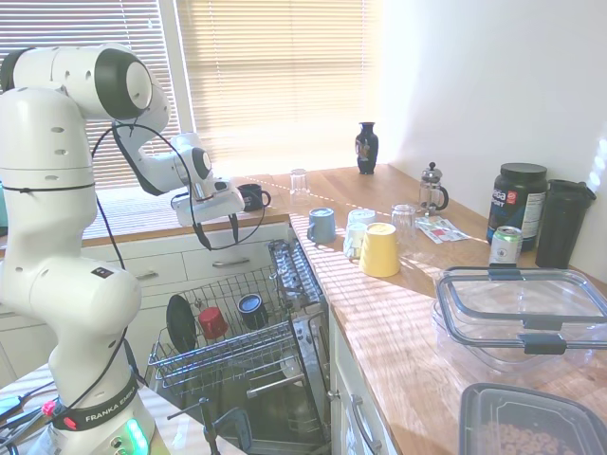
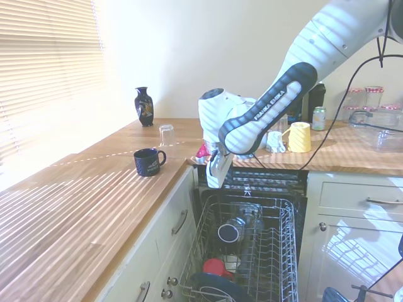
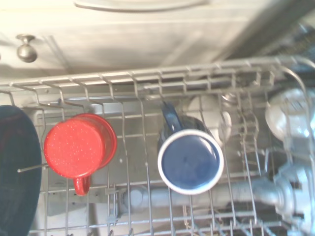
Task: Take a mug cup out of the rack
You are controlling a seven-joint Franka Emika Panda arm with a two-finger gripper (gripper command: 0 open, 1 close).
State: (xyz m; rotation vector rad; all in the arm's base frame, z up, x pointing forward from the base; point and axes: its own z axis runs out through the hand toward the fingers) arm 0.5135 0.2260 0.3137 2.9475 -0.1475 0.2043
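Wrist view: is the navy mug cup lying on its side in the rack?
No. The mug cup stands in the rack with its mouth facing the camera, beside the red cup.

- The white arm comes in from the upper right, and its gripper [image 2: 215,178] hangs above the far end of the rack [image 2: 286,251]; whether the fingers are parted cannot be made out.
- In the rack stands the mug cup [image 2: 229,232], and a small red cup [image 2: 215,267] sits nearer the camera.
- On the wooden counter [image 2: 75,214] stand a black printed mug [image 2: 148,162], an upturned glass [image 2: 166,134] and a dark vase [image 2: 143,106].
- A yellow mug [image 2: 300,136] stands upside down on the far counter.
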